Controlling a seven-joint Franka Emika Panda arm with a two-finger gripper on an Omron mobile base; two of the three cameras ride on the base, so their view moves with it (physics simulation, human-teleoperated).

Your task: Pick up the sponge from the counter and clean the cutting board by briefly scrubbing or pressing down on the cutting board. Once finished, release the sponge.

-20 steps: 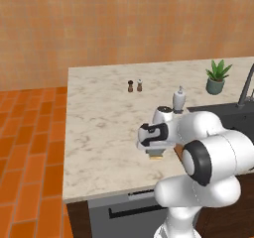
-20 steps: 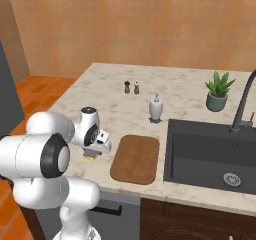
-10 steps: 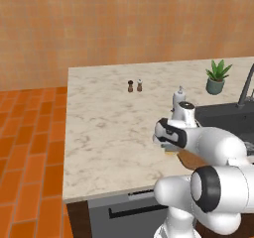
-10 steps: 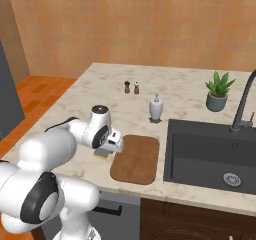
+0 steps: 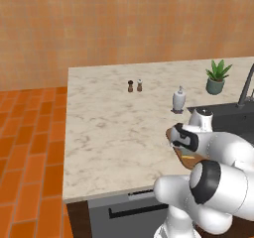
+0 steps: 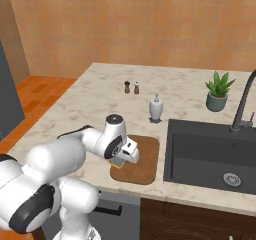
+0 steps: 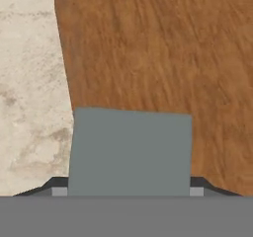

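With the sponge (image 7: pixel 129 152) clamped in the closed hand (image 6: pixel 125 154) just over the near left corner of the cutting board (image 6: pixel 142 159), the board could be missed and the bench (image 6: pixel 95 104) pressed instead.

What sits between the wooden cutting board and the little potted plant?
In the right base view, a white soap bottle stands on the counter between the cutting board and the potted plant, along with the sink's back corner.
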